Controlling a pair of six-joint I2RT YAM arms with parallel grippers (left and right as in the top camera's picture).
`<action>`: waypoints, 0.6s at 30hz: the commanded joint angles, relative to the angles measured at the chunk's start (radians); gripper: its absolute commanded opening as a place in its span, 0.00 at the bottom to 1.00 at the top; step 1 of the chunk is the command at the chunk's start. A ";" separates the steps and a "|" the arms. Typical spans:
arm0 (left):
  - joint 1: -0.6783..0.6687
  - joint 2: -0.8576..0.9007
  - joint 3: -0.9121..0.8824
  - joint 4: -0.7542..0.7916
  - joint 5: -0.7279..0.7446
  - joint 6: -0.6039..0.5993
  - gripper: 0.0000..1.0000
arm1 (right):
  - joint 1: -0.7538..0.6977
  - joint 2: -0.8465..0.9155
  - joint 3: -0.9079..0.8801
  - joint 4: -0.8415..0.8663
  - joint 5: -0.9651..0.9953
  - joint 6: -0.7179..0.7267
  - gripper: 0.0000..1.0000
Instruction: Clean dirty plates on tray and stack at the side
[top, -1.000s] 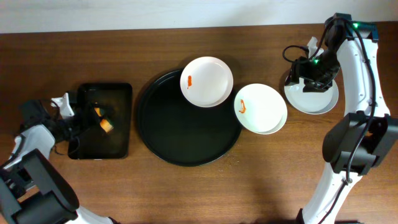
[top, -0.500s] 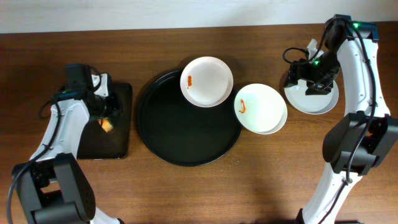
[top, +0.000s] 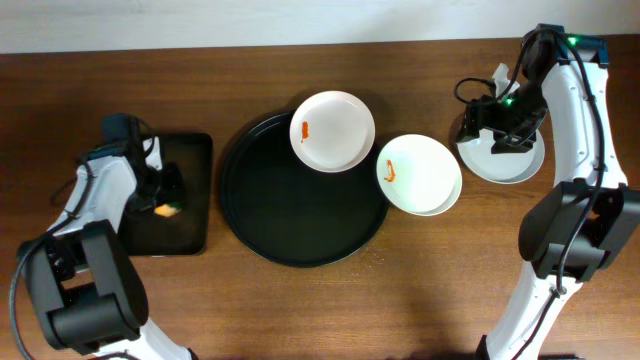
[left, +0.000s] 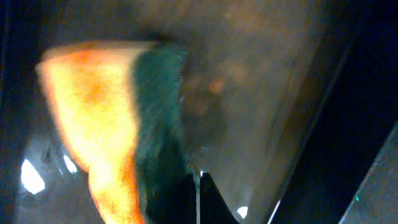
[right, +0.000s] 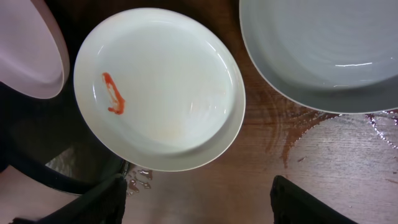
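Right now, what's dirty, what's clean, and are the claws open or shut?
Top plate: dirty, red smear.
Middle plate: dirty, red smear.
Right plate: clean white.
Sponge: not gripped.
Left gripper: shut, empty.
Right gripper: open, empty.

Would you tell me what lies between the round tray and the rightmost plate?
A smeared plate, overlapping the tray at its right rim; the overhead view shows it.

The sponge (left: 106, 118) is blurred, its lower end cut off. The plain plate (right: 323, 50) overruns the right wrist view's top and right edges.
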 joint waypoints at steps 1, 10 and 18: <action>0.045 -0.052 0.055 -0.100 -0.050 -0.064 0.03 | 0.003 -0.011 0.007 -0.004 0.009 -0.011 0.75; 0.055 -0.111 0.074 -0.113 -0.208 -0.133 0.06 | 0.003 -0.011 0.008 -0.005 0.009 -0.011 0.75; -0.014 -0.095 0.048 -0.086 -0.025 -0.132 0.00 | 0.003 -0.011 0.008 -0.003 0.009 -0.011 0.76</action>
